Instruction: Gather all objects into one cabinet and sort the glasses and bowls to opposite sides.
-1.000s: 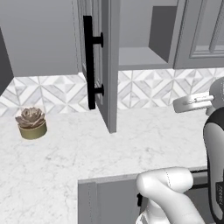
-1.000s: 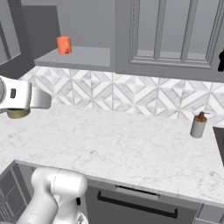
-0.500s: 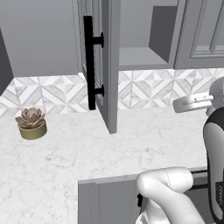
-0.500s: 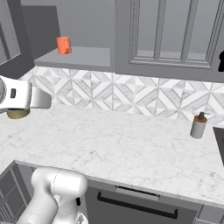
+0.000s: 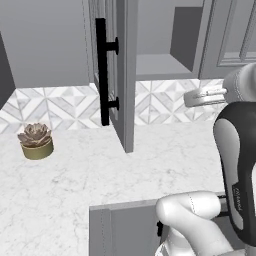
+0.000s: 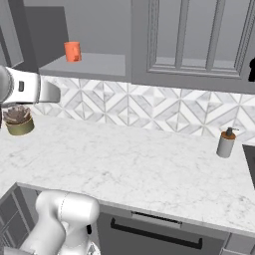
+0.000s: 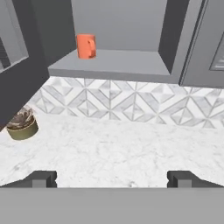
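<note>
The arm had moved since the earlier frame; the scene stood unchanged. The claw (image 7: 112, 178) was fully open, holding and touching nothing, above the counter (image 7: 118, 153). The orange mug (image 7: 86, 46) stood upright in the open grey cabinet (image 7: 109, 65), handle visible.

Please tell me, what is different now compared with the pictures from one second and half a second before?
Only the arm has visibly moved. The arm is in a different pose, with the gripper open and empty above the counter. The orange mug stands in the open cabinet as before, and the potted succulent and soap dispenser are in the same places.
</note>
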